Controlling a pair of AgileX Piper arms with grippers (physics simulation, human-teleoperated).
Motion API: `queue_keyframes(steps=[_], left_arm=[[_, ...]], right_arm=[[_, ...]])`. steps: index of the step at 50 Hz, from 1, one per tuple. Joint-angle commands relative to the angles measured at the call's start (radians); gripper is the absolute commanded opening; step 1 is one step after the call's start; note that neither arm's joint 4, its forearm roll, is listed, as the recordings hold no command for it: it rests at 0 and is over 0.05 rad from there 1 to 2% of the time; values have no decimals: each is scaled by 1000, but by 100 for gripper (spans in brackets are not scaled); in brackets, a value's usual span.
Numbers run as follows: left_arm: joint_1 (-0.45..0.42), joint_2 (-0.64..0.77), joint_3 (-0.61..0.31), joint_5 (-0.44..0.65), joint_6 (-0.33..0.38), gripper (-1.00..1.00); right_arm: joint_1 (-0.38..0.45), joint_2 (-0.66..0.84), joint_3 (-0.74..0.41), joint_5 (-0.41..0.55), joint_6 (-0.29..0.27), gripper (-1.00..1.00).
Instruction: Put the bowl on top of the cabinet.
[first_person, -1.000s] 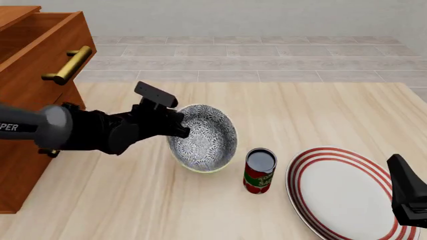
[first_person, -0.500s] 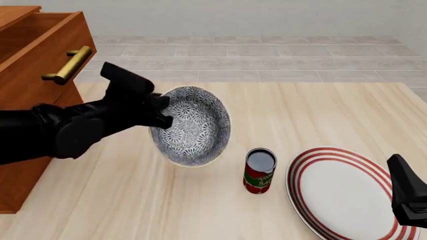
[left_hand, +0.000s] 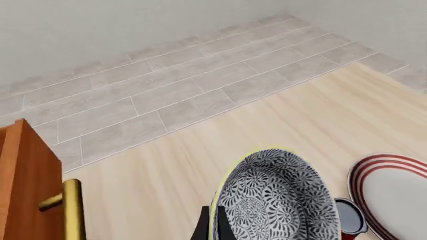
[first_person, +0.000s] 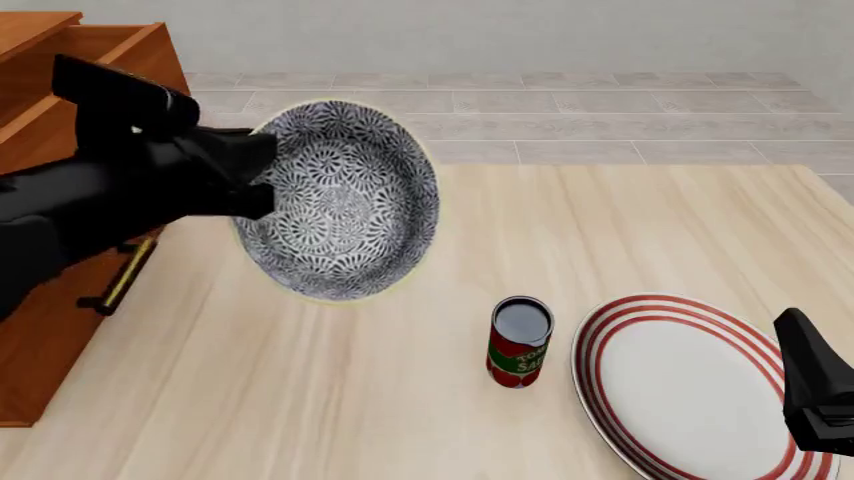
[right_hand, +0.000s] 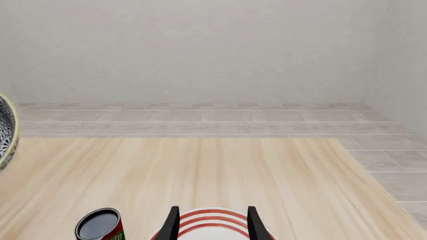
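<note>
**Left fingers clamped on the lifted bowl's rim; right fingers apart over the plate**

The left gripper (first_person: 260, 180) has its fingers (left_hand: 203, 231) pinching the rim of the deep round bowl with the blue-grey floral pattern and pale yellowish rim (first_person: 340, 200). The bowl is tipped on its side, clear of the light wooden table (first_person: 400, 400). The right gripper (right_hand: 212, 224) holds its two fingers parted with nothing between them.

The front view alone shows the black left arm reaching in, with the large reddish-brown wooden cabinet (first_person: 60, 120) just behind and beside the gripper and a brass bar handle below the arm. The left wrist view shows only a narrow edge of that cabinet (left_hand: 27, 190) and one brass handle beside the fingers. It also shows that the bowl (left_hand: 277, 200) stands on edge at the fingertips.

Beyond the right fingers lies the flat white plate with red rings (right_hand: 213, 227). The front view shows most of it, with the right gripper at its near edge. The small red can with a dark top (first_person: 519, 340) stands just beside the plate, well below the left fingers. The right wrist view catches the can (right_hand: 100, 226) and only a sliver of the bowl.
</note>
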Motion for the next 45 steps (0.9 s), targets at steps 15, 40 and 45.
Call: queue_keyframes(steps=[15, 40, 45], left_arm=[[55, -377, -138, 299, -137, -100], [191, -452, -242, 392, -172, -100], [241, -454, -252, 383, -194, -100]], right_arm=[[0, 0, 0, 0, 0, 100], [0, 0, 0, 0, 0, 100], [0, 0, 0, 0, 0, 100]])
